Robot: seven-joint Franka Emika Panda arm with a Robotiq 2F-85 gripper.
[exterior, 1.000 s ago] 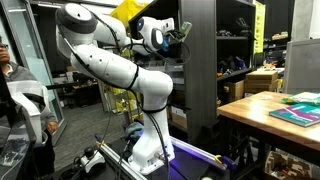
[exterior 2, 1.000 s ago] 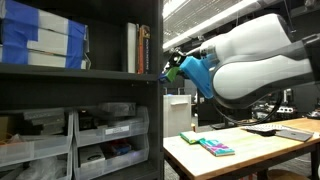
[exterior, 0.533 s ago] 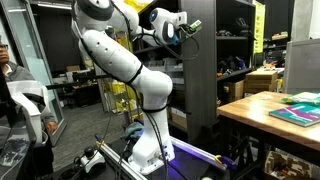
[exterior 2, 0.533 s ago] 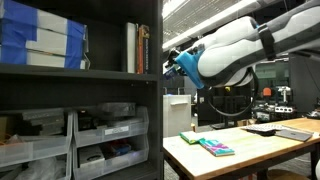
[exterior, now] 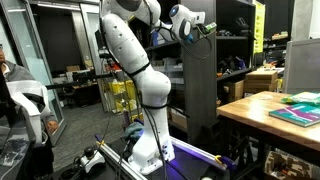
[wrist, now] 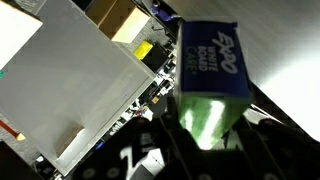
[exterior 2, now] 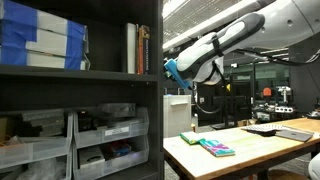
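Lab, dark shelving unit (exterior: 203,90) at frame right.
End effector (exterior: 197,25) pinches blue Expo item (wrist: 210,68), held high, likely to match shelf level.

Franka arm (exterior: 133,55): glossy white rounded links w/ dark grey joint bands, fat white base (exterior: 150,148) w/ black cables (exterior: 108,150) low at left, black gripper (exterior: 205,27) at top, blue-ish wrist housing (exterior 2: 182,68) behind it.

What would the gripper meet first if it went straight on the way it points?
Probably the black shelf unit: the gripper, holding a blue Expo box, points at it; depth is unclear.
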